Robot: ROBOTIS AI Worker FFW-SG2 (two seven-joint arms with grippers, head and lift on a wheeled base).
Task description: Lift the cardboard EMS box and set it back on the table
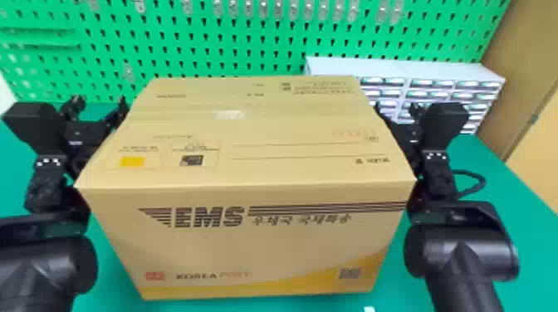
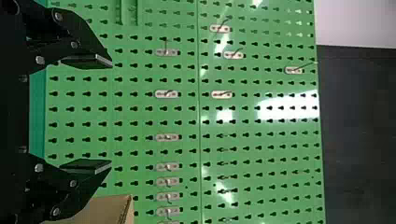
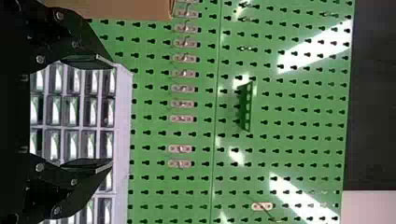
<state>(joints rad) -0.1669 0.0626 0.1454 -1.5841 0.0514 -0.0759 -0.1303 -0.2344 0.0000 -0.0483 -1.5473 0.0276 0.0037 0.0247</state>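
The cardboard EMS box (image 1: 249, 166) fills the middle of the head view, upright, its printed front facing me, with an arm close against each side. My left gripper (image 1: 97, 108) is at the box's left side; in the left wrist view the left gripper (image 2: 111, 113) is open with nothing between its fingers, beside a corner of the box (image 2: 109, 210). At the box's right side is my right gripper (image 1: 396, 114), partly hidden by the box; in the right wrist view the right gripper (image 3: 112, 113) stands open, near the box's edge (image 3: 135, 8). The box's underside is hidden.
The green table (image 1: 515, 232) extends around the box. Behind it stands a green pegboard (image 1: 232, 45) with hooks. A grey cabinet of small drawers (image 1: 431, 68) is at the back right, behind the right gripper. A black cable loops beside the right arm.
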